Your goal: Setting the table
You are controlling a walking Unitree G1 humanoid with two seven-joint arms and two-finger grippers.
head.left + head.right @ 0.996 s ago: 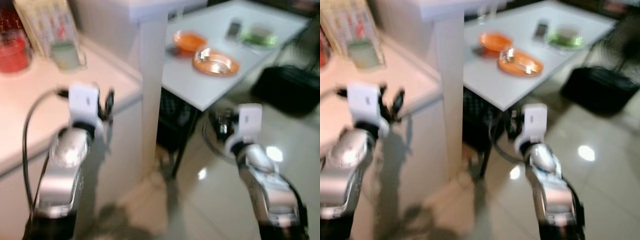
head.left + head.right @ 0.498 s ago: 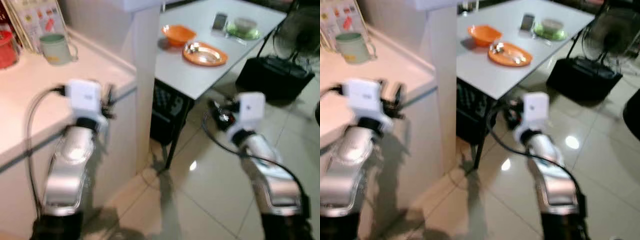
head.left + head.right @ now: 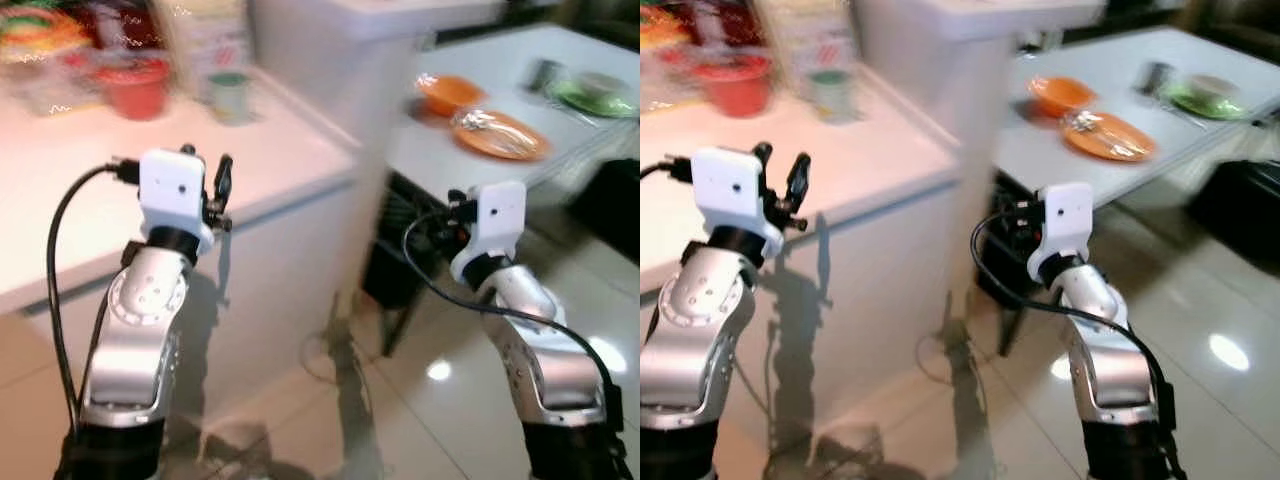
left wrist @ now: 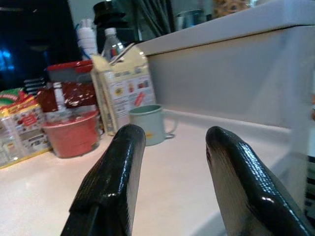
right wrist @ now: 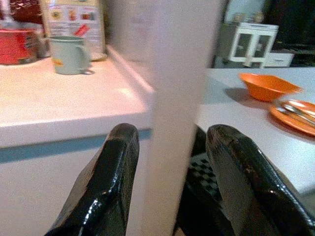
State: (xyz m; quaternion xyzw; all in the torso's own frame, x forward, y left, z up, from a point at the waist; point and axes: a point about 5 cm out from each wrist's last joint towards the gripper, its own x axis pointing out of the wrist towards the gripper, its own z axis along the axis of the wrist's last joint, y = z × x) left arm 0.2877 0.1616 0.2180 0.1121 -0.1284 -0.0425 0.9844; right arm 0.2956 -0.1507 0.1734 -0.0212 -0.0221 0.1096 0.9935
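A white dining table (image 3: 432, 162) stands to the right of a white pillar (image 3: 370, 90). On it lie an orange bowl (image 3: 450, 92), an orange plate (image 3: 500, 133) with cutlery, and a green plate (image 3: 597, 95) farther back. A pale green mug (image 3: 230, 97) sits on the white counter (image 3: 120, 190) at the left. My left gripper (image 3: 782, 175) is raised in front of the counter edge, open and holding nothing, pointing toward the mug (image 4: 151, 124). My right gripper (image 5: 170, 162) is open and holds nothing, facing the pillar (image 5: 167, 98), with the bowl (image 5: 268, 84) beyond it.
A red container (image 3: 135, 85), a carton (image 4: 125, 88) and snack packets crowd the back of the counter. A dark crate (image 3: 400, 250) sits under the table and a black bag (image 3: 615, 190) stands at its right. Glossy tiled floor (image 3: 420, 400) lies ahead.
The whole picture has swung left, so the counter now takes more of the view and the table sits farther right. Both arms keep the same raised pose with open fingers.
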